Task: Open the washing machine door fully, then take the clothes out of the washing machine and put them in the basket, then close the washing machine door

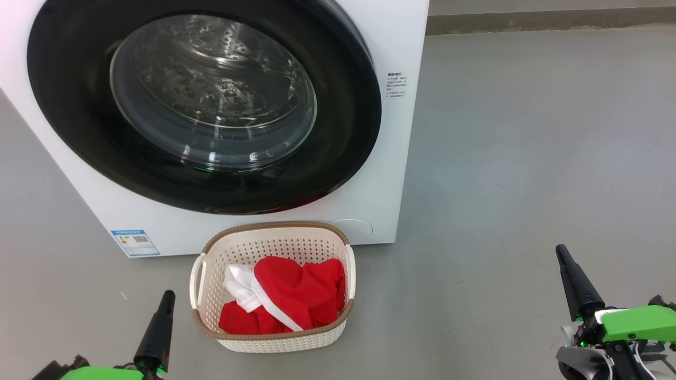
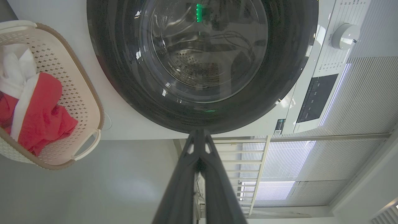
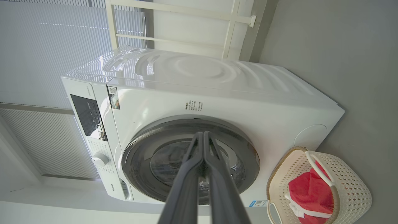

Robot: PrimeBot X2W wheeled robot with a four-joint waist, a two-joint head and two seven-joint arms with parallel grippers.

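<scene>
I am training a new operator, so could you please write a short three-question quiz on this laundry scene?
1. True or false: the washing machine door is shut.
2. Where do the red clothes lie? A: in the drum. B: in the basket. C: on the floor.
3. Fill in the gap: the left gripper and the right gripper are both ____ and hold nothing.
Key: 1 true; 2 B; 3 shut.

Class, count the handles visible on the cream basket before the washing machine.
2. The left handle is on the basket's left end in the head view; the right handle is on its right end. None seems hidden.
</scene>
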